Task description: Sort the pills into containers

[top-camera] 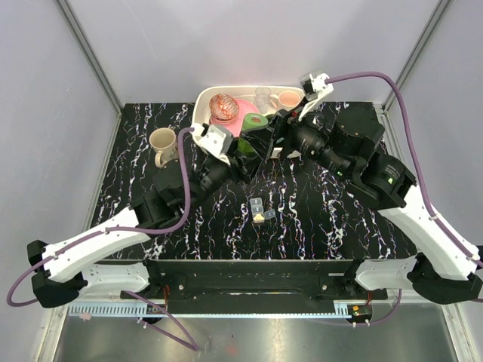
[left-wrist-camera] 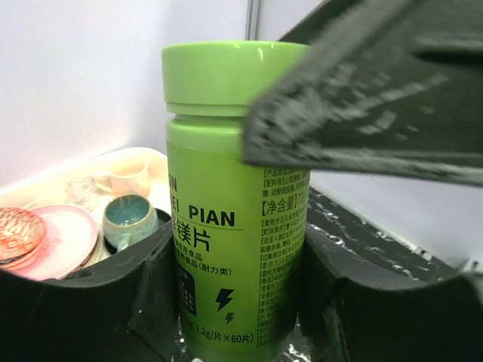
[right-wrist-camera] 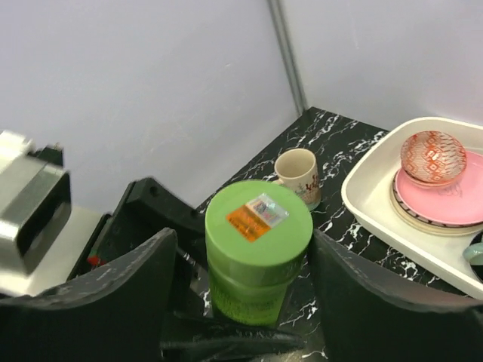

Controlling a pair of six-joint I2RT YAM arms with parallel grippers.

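1. Left claw (left-wrist-camera: 238, 260) pinches the green bottle (left-wrist-camera: 226, 181) low on its body, both fingers against the label. The bottle is upright in the air. It is lifted well off the desk.
2. Right claw (right-wrist-camera: 243, 240) is spread around the lid (right-wrist-camera: 258, 220). There is a clear gap on one side and the other finger is almost at the rim, so it has no grip.
3. Containers (top-camera: 259, 208) sit mid-desk, well apart from the bottle. Pills (top-camera: 259, 218) show as a yellowish cluster in the near compartment (the other compartments are too small to read).
4. Risk: the right claw looks off-centre on the lid. If it closes like this, one finger lands first and shoves the bottle sideways in the left claw's hold.
5. Risk: the hold is low on a tall bottle. A twist at the lid could spin or tip the whole bottle instead of turning the cap.
6. Risk: cannot tell whether the lid is tight or loose. If it is loose, any tilt spills pills onto the marbled desk, where tiny bits are hard to find.
7. The tray is well below the bottle, so a swing of either arm should clear it.
8. Risk: the containers look small and light. A pour from a wide mouth likely overshoots, and a stray finger could nudge the strip.
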